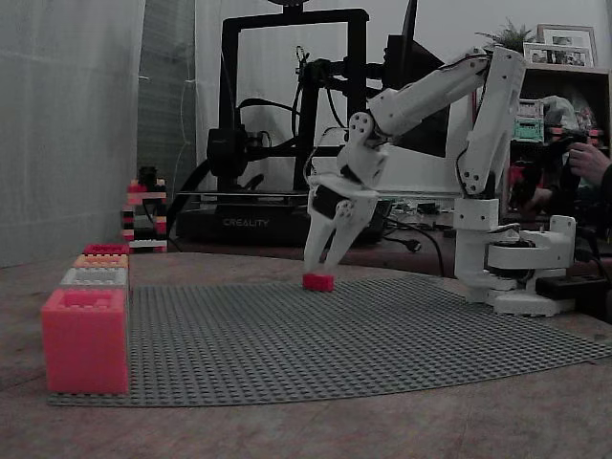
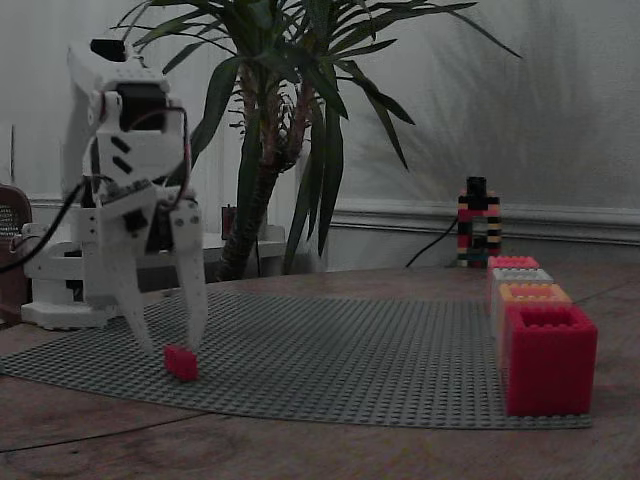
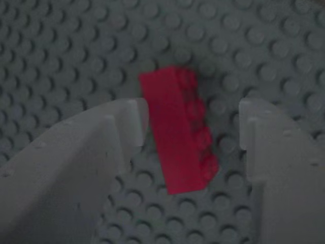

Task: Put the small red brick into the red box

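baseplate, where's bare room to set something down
Free: the wide grey baseplate stretch between the small red brick and the row of boxes. Crowded: that box row on the plate's edge, and around the brick, where the open hand straddles it.

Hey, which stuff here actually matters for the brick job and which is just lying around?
Belongs to the job:
- small red brick, on the grey baseplate between the open claw fingers
- red box, far end of the box row

Just lying about:
- pink-coral box
- grey box
- orange box
- striped brick tower
- 3D printer
- potted plant
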